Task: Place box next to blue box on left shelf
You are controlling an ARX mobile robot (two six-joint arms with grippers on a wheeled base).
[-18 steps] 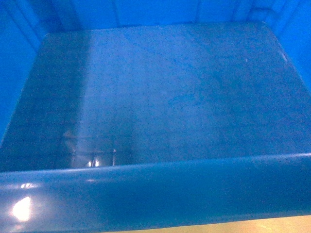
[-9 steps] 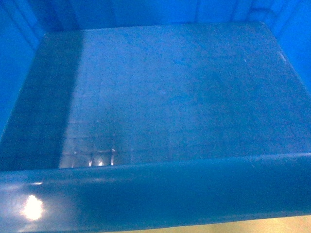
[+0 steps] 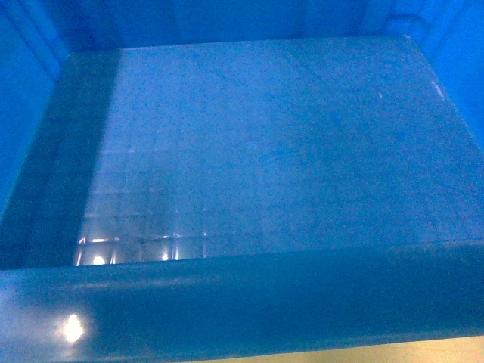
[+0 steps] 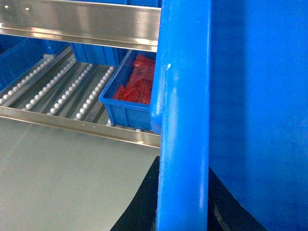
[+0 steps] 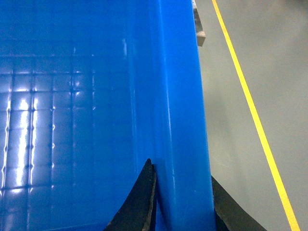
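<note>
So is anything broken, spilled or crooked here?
Nothing stands out. The box is empty, both grippers clamp its rim, and the small blue bin of red parts sits squarely on the roller shelf. Only a tiny nick marks the rim.

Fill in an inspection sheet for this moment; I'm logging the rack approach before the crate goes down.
Surface: grey floor, yellow line.
Job's things: box empty, carried by both rims; shelf has free roller lanes.
Clutter: small blue bin of red parts on the shelf.
Grippers: left gripper and right gripper each straddle a box rim.
Cables: nothing seen.
Surroundings: steel rail above, more blue bins behind.
</note>
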